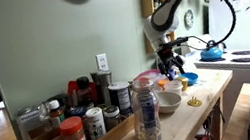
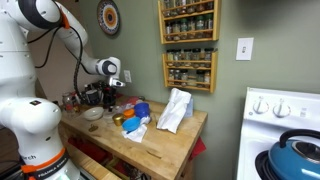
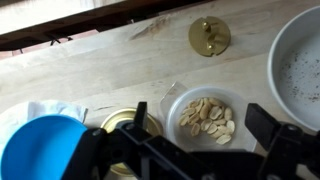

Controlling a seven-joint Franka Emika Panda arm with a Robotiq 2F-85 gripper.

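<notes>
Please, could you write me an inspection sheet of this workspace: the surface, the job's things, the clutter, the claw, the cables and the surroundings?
Surface: wooden counter, light wood, partly bare.
Job's things: clear cup of pale nuts, upright, directly under the claw; blue bowl and white bowl on either side of it.
Clutter: brass lid lying flat; spice jars in a row; crumpled white cloth or bag.
Grippers: claw open, above the cup, holding nothing.
Cables: dark cable hangs beside the arm.
Surroundings: spice racks on a green wall; stove with blue kettle.
</notes>
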